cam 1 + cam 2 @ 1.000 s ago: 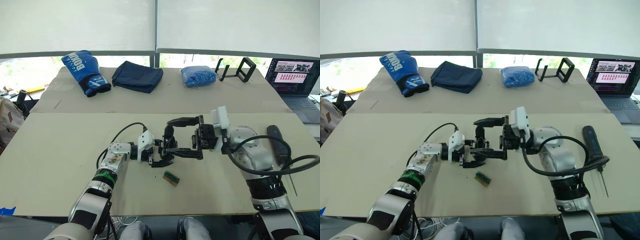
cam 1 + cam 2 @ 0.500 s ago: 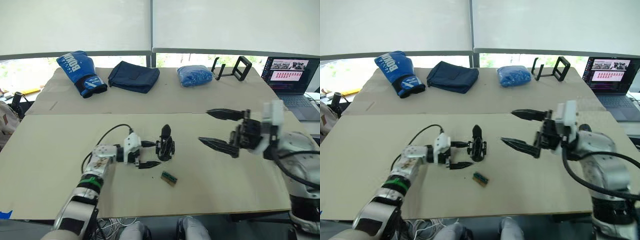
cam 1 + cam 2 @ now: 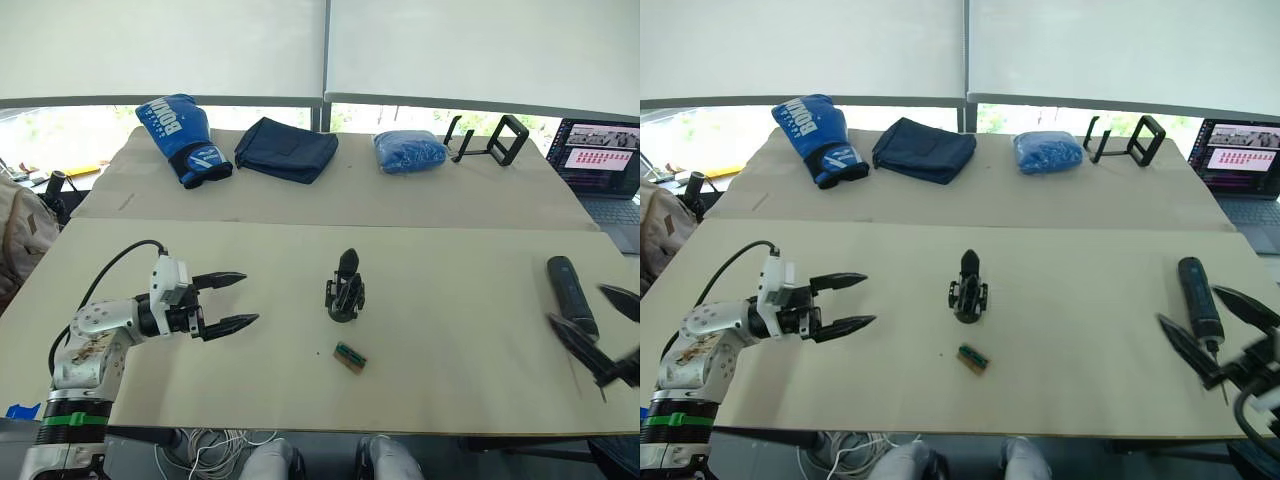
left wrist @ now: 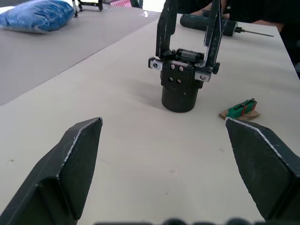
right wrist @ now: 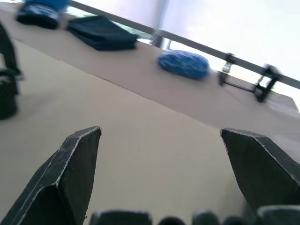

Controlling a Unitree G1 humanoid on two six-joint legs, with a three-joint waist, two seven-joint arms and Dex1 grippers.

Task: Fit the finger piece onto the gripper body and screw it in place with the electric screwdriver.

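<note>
Two black fingers point(image 5: 65, 183) stand wide apart over the tan table point(image 5: 140, 154), with a blue bag point(image 5: 183, 64) far behind.

White block letters on the blue boxing glove point(image 3: 184, 136) at the far left of the table appear to spell a brand beginning "BOXI", while the lines on the laptop screen point(image 3: 601, 158) are too small to read.

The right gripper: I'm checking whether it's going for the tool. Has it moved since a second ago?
Yes. The right gripper has swung away from the gripper body at mid-table, out to the electric screwdriver at the table's right side, open.
</note>
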